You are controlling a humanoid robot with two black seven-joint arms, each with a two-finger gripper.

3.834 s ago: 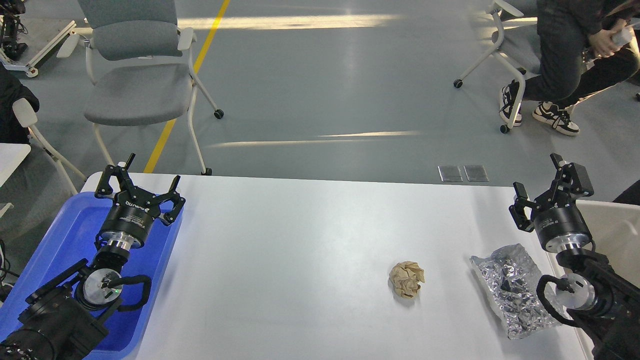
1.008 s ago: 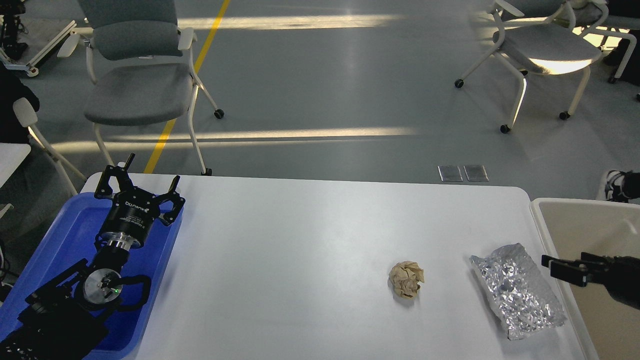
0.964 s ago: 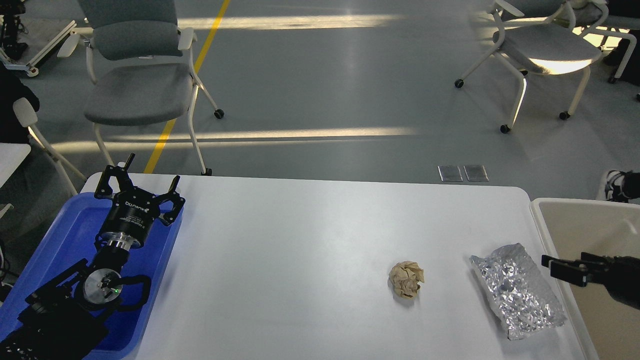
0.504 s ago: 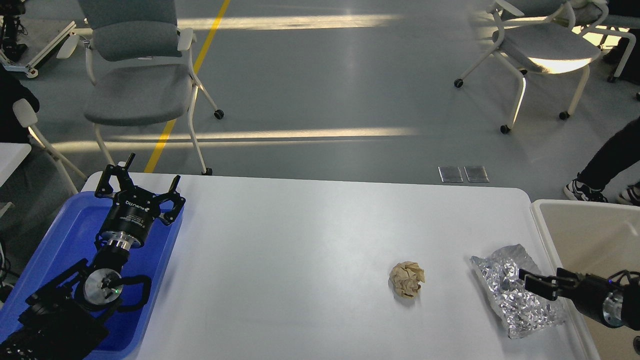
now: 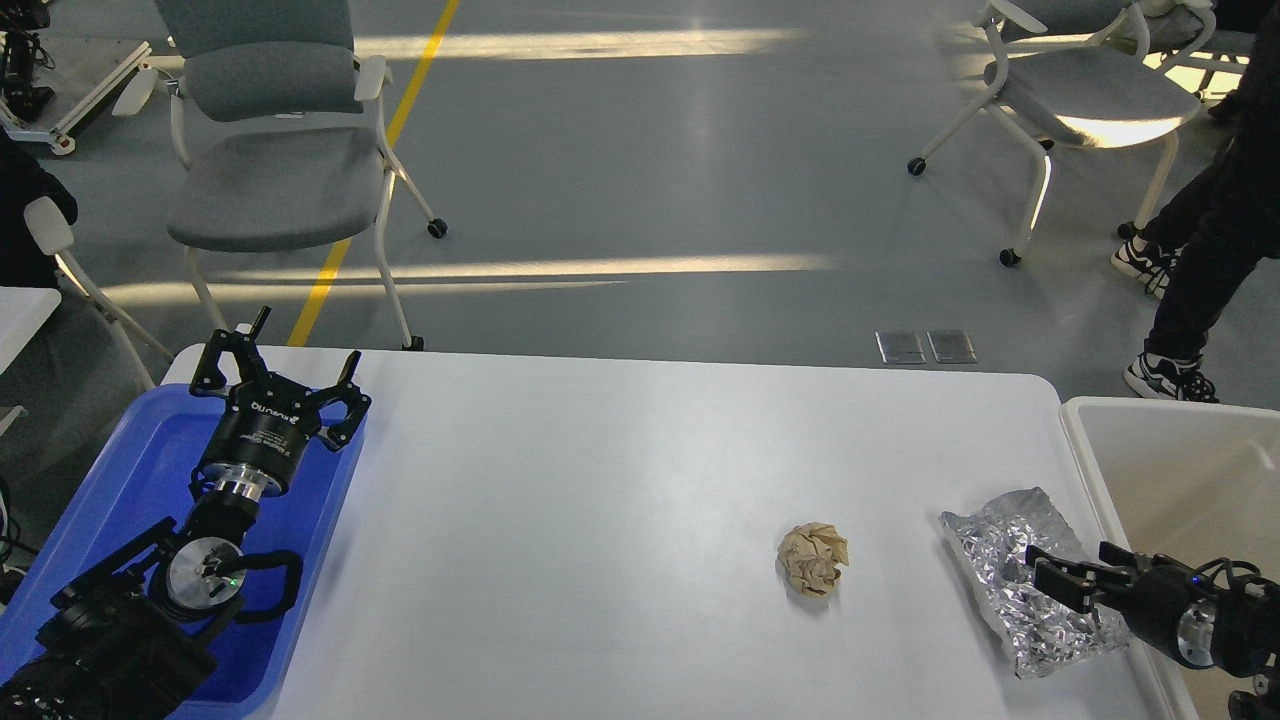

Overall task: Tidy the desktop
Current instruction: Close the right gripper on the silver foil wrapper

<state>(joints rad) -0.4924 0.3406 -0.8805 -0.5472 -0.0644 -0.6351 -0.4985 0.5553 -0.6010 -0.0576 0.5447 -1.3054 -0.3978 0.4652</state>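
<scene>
While the right gripper (image 5: pixel 1065 578) hangs low over the near right end of the white counter (image 5: pixel 600 480), the relation that matters is plain: the crumpled foil wrapper (image 5: pixel 1035 580) lies directly beneath and just ahead of its fingers (image 5: pixel 1050 572). These fingers point left, toward the counter's middle, and stand a little apart with nothing visibly between them; whether they touch the foil I cannot tell from this angle.

Foil's long axis runs from far-left to near-right, slanting across the line of the fingers, so a pinch across the narrow width looks workable.

Brown paper ball (image 5: pixel 813 559): further out past the fingertips, to the left, apart from the foil.

Cream bin (image 5: pixel 1080 440): behind the right fingers, off the counter's right edge. A short carry back, by my judgement.

Left gripper (image 5: pixel 281 383): well apart from both scraps, poised over the blue tray (image 5: pixel 130 470) at the counter's left end, its fingers (image 5: pixel 348 400) spread wide and empty.

Right arm is far nearer to both scraps. Judgement: foil first, right side, close and lift; thin foil may crush or slip at the pinch.
</scene>
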